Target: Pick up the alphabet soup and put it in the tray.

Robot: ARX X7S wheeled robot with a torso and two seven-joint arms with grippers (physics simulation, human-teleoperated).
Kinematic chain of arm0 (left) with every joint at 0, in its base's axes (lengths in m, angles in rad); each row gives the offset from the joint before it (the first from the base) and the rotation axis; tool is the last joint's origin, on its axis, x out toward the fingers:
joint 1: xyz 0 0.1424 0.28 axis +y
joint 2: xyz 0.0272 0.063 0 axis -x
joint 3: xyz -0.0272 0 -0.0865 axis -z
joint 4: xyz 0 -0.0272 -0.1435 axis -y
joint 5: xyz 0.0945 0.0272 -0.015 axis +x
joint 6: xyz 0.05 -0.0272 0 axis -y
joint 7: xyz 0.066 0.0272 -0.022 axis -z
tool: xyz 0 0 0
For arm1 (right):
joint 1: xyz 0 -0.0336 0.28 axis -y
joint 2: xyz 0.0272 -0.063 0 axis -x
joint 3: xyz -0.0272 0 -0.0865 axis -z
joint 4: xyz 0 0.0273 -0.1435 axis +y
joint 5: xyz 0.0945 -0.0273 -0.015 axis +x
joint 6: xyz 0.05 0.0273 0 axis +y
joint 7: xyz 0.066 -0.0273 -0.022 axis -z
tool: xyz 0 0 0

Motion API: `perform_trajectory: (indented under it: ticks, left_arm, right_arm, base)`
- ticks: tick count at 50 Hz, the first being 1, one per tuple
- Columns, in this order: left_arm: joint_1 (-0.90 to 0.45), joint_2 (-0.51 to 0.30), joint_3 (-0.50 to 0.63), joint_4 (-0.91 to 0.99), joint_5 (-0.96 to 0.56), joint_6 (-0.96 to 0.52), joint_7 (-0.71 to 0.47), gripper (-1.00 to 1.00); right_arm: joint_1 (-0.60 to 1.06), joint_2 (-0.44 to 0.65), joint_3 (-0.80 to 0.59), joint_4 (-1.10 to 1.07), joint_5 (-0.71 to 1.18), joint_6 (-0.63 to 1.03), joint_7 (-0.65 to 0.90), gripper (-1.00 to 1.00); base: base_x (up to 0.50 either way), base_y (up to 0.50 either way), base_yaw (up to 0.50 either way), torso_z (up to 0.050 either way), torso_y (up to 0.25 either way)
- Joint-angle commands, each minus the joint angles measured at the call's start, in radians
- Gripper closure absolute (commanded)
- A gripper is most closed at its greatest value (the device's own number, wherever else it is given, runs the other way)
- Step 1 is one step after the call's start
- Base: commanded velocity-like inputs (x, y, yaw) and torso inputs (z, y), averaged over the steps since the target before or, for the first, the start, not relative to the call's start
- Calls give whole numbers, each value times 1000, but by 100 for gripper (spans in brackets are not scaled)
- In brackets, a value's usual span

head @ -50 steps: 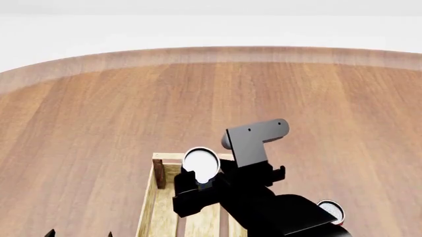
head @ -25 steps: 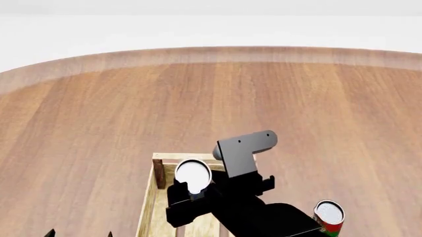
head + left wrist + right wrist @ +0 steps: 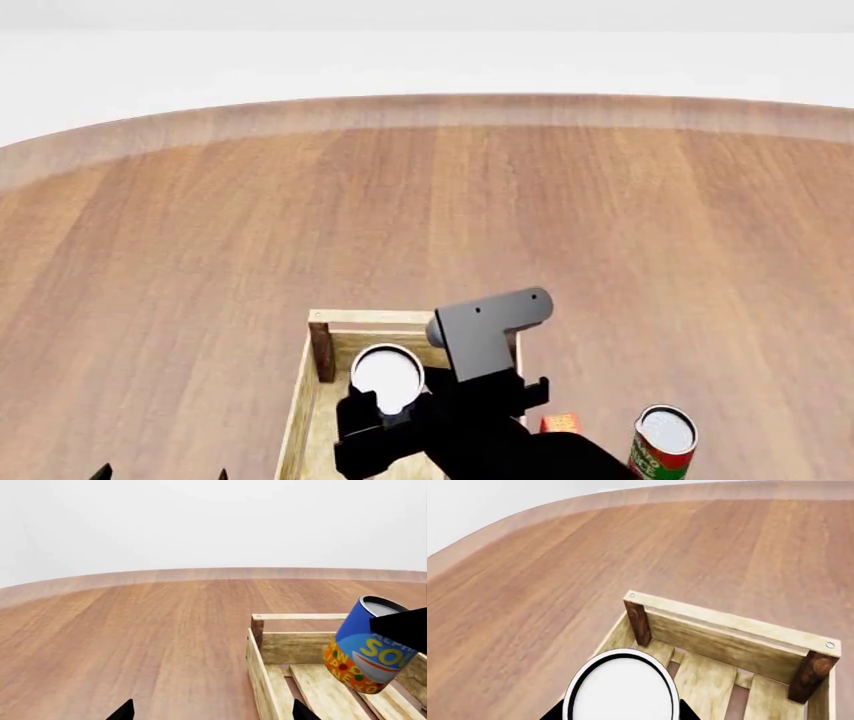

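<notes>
The alphabet soup (image 3: 360, 652), a can with a blue label, yellow lettering and an orange-red lower band, hangs tilted above the far end of the tray (image 3: 303, 647). My right gripper (image 3: 387, 400) is shut on it. In the head view the can's pale top (image 3: 387, 373) sits just inside the tray's far wall (image 3: 380, 320). In the right wrist view the can top (image 3: 620, 690) fills the space between my black fingertips (image 3: 555, 713), with the slatted tray (image 3: 727, 630) beyond. My left gripper (image 3: 212, 714) is open and empty, left of the tray.
A red-and-green can (image 3: 662, 442) stands on the round wooden table (image 3: 427, 200) right of the tray. A small orange object (image 3: 561, 423) lies beside my right arm. My left fingertips (image 3: 100, 472) show at the bottom left of the head view.
My right arm has drawn back toward me with the can, bringing it from the tray's far wall to inside it. The red-and-green can has come into fuller view.
</notes>
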Motion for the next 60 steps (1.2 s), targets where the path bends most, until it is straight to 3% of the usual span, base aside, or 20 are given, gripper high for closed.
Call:
perform_trajectory:
  ticks: [1, 60]
  left_arm:
    - [3, -3, 3, 6, -1, 0, -4, -100]
    - [-2, -13, 16, 5, -10, 6, -15, -100]
  right_arm:
    - [1, -10, -8, 42, -15, -44, -29, 100]
    - [-38, -38, -54, 170, -26, -156, -59, 100]
  base:
    - [0, 0, 0, 0, 10]
    - [0, 0, 0, 0, 1]
